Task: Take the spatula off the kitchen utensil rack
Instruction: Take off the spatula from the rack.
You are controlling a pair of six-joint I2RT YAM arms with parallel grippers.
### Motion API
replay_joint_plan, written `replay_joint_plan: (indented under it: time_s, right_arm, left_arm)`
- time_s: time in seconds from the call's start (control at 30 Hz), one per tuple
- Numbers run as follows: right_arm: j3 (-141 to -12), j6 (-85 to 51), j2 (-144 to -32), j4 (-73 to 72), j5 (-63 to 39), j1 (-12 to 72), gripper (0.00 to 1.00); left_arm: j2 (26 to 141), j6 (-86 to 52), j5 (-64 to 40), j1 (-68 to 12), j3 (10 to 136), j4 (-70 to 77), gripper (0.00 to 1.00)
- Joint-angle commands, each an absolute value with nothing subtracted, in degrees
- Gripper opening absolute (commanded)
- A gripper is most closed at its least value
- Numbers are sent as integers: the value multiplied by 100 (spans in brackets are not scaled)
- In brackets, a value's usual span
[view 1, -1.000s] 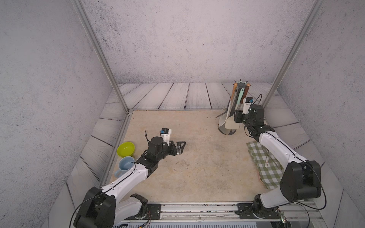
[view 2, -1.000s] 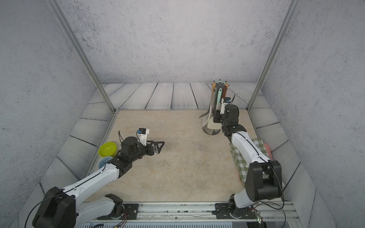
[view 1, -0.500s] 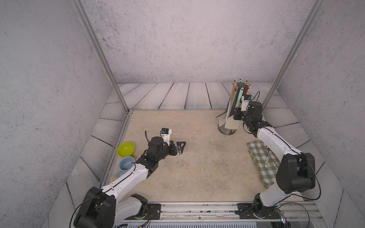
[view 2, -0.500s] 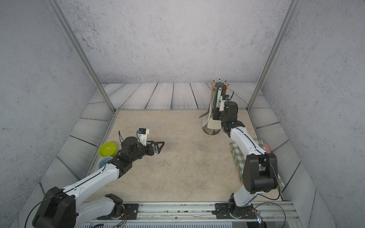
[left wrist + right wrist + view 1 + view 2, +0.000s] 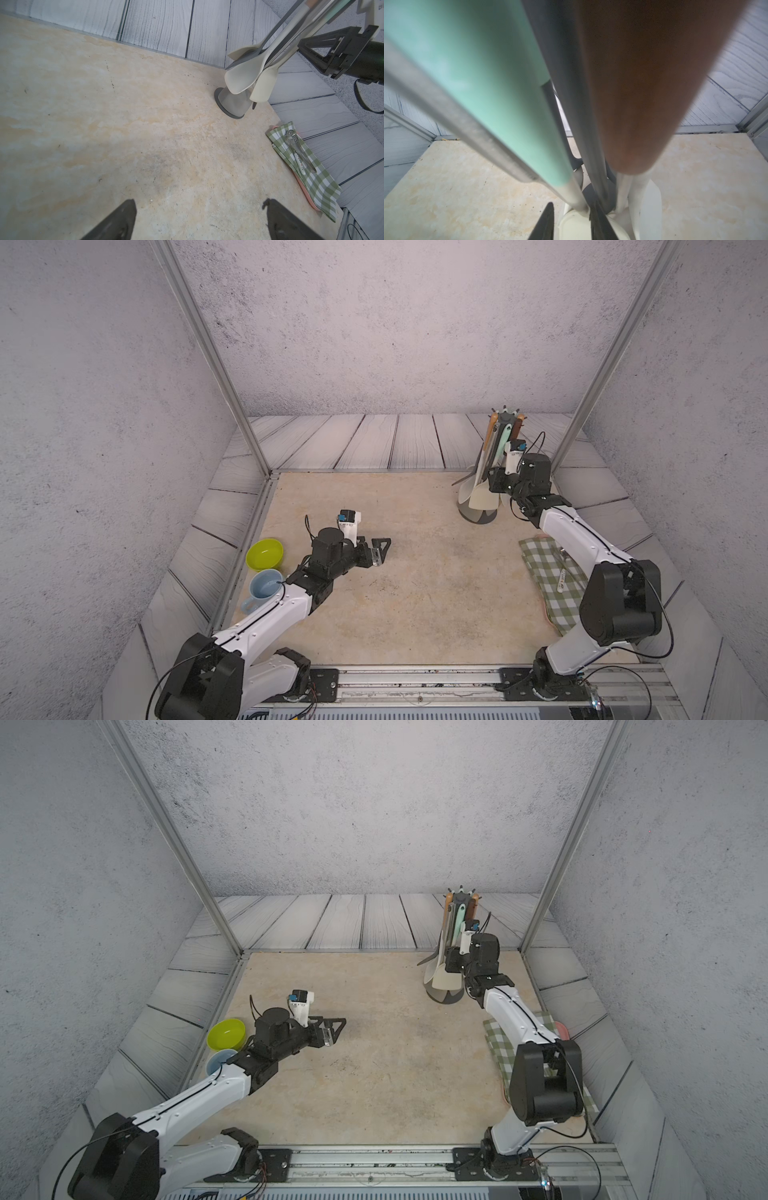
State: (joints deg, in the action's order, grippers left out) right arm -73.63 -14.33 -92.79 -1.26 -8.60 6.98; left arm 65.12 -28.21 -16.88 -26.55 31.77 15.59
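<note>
The kitchen utensil rack stands at the back right, with several utensils hanging from its crown. The spatula has a mint handle, a steel shaft and a cream blade, and hangs beside the rack's pole. My right gripper is at the rack. Its jaws straddle the spatula's shaft just above the blade: one finger touches it, a small gap shows at the other. My left gripper hovers wide open and empty over the mat's left middle.
A lime bowl and a blue mug sit on the mat at its left edge. A green checked cloth with a slotted spoon on it lies at the right, under my right arm. A brown wooden handle hangs close by.
My right gripper has pushed in closer to the rack, and its jaws have narrowed around the spatula's shaft. The left arm has stayed still.
</note>
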Motion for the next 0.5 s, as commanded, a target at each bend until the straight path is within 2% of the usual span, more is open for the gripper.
replay_joint_plan:
  time_s: [0.0, 0.47]
  right_arm:
    - [-7597, -1504, -9435, -44, -486, 681, 37]
    - [-7757, -1499, -9649, 114, -105, 677, 33]
  left_arm:
    - [6453, -2741, -1721, -2703, 3305, 1564, 100]
    - [6474, -2735, -1707, -2715, 3313, 1562, 100]
